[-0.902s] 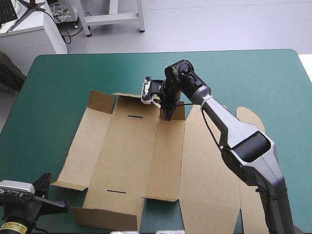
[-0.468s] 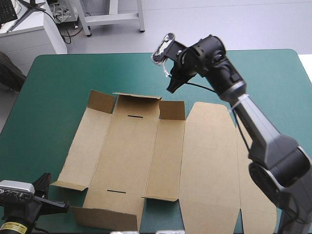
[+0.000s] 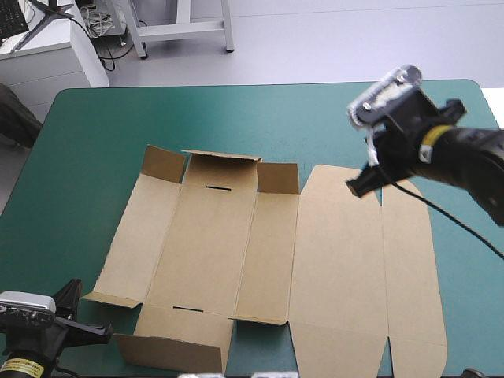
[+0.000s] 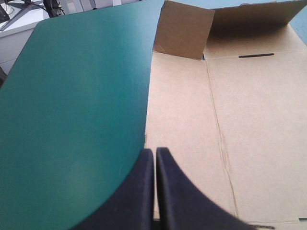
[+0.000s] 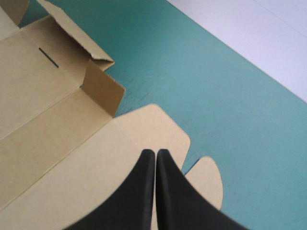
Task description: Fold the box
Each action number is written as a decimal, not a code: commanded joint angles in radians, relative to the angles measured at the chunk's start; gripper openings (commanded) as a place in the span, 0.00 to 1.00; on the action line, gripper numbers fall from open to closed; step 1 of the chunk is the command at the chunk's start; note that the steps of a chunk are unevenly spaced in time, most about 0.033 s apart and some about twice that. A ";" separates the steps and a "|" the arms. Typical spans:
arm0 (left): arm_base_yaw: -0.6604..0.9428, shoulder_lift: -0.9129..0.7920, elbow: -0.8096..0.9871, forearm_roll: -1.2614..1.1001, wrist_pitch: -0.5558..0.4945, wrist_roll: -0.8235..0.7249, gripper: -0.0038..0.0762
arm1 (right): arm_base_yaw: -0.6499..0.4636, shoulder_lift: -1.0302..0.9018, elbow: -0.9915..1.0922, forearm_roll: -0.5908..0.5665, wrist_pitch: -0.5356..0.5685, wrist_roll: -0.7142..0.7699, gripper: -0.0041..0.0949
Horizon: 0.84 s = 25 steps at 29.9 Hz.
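Box sits mid-table on the teal-green cover. It is mostly a flat brown sheet, running from left of centre out to the near right corner.

Far end: three far flaps stand up. Small one on the left, wide one in the middle with its lip tipped over, small one on the right. Slot is cut in the base just near of the wide flap, with a matching slot at the near end. Near end: flaps partly raised too, the near-left one tilted, not upright.

Lid panel lies flat on the right, far corners rounded. A narrower strip lies flat beyond it toward the table's right edge.

Right gripper: up in the air above the lid panel's far end, clear of the board. Fingers pressed together into one point, nothing between them. Its wrist view looks past the tip at the lid's rounded far edge and the strip's rounded end beside it.

Left gripper: low at the table's near left corner, fingers pressed together, nothing pinched. Tip points at the left edge of the box's left panel. High view puts it just beside the near-left flap. Contact with the board: cannot tell.
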 commanded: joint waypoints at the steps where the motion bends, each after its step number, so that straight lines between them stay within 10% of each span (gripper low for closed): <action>1: -0.003 0.015 -0.025 0.008 -0.074 -0.006 0.04 | -0.003 -0.201 0.191 -0.019 -0.087 0.062 0.03; 10: -0.003 0.015 -0.025 0.008 -0.074 -0.006 0.04 | -0.003 -0.694 0.820 -0.021 -0.334 0.238 0.03; 19: -0.003 0.015 -0.025 -0.013 -0.074 0.008 0.05 | -0.003 -0.960 1.145 -0.043 -0.355 0.355 0.03; 25: -0.003 0.015 -0.025 -0.013 -0.074 0.008 0.29 | -0.003 -1.002 1.196 -0.028 -0.368 0.367 0.03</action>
